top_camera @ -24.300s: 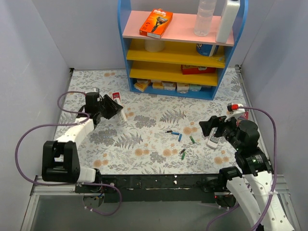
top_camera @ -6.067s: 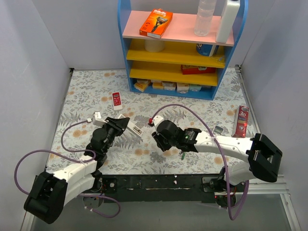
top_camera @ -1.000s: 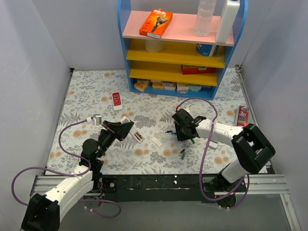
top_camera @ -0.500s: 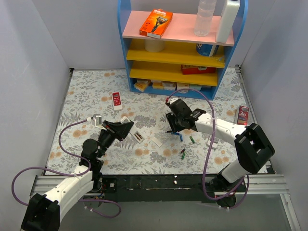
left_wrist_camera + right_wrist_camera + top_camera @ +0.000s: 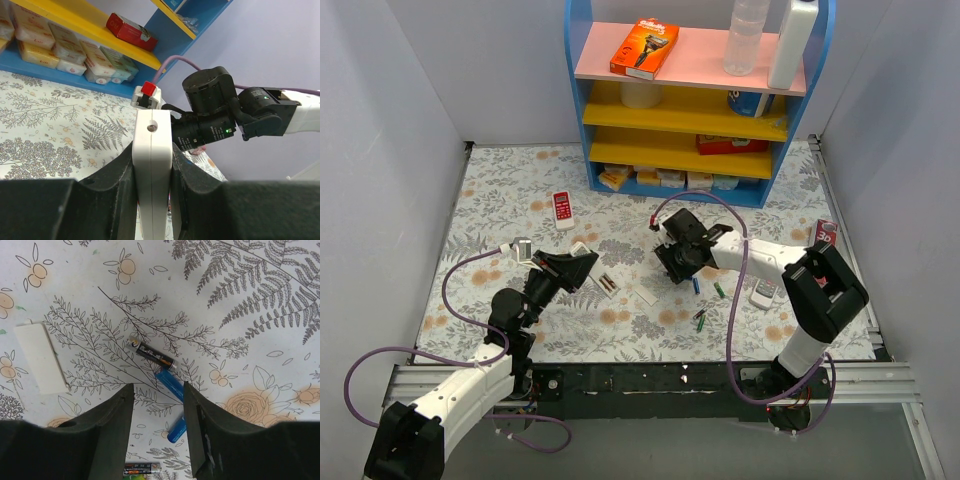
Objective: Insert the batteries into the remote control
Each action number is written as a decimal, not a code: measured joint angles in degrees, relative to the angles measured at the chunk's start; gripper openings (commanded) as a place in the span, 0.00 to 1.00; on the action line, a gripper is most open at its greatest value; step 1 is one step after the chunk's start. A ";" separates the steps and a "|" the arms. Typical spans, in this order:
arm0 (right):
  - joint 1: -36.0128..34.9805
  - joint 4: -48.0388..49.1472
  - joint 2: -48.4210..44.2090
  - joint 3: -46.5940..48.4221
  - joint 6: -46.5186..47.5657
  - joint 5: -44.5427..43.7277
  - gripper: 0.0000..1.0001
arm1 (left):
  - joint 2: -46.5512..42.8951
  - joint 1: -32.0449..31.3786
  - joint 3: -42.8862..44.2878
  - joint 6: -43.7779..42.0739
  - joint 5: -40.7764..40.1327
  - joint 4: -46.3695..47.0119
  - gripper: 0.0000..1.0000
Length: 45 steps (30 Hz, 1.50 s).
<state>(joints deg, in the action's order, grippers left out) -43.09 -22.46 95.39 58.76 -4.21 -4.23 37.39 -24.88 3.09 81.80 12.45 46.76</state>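
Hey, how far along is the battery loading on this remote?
Done: the white cover lies detached, and the left gripper clamps the remote control. In hand: the right gripper hovers open over the dark battery and blue battery. Left: picking these up and inserting them.

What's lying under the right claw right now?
A dark battery and a blue battery lie on the floral table below the open right claw. Its fingers hide the table either side.
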 measured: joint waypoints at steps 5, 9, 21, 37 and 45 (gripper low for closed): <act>0.00 0.37 1.86 0.83 1.86 1.36 0.52 | 0.00 0.00 0.00 -0.02 0.00 0.00 0.00; 0.00 0.31 2.58 0.83 3.72 3.13 0.51 | 0.00 -0.02 0.00 -0.02 0.00 0.00 0.00; -0.63 -0.26 2.58 0.83 7.69 11.26 0.46 | 0.00 -0.09 0.00 -0.09 -0.02 0.00 0.00; -3.43 -1.31 -14.27 -2.73 -13.18 -2.25 0.54 | -0.07 -0.09 0.00 -0.17 -0.22 -0.02 0.00; -3.41 -1.79 -12.87 -7.10 -32.92 -8.48 0.52 | -0.72 -0.09 0.00 -0.15 -0.85 -0.15 0.00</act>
<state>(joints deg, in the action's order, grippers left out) -46.50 -24.25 82.52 51.66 -37.12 -12.71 36.67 -24.97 3.09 81.65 11.60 46.61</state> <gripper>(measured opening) 0.521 0.229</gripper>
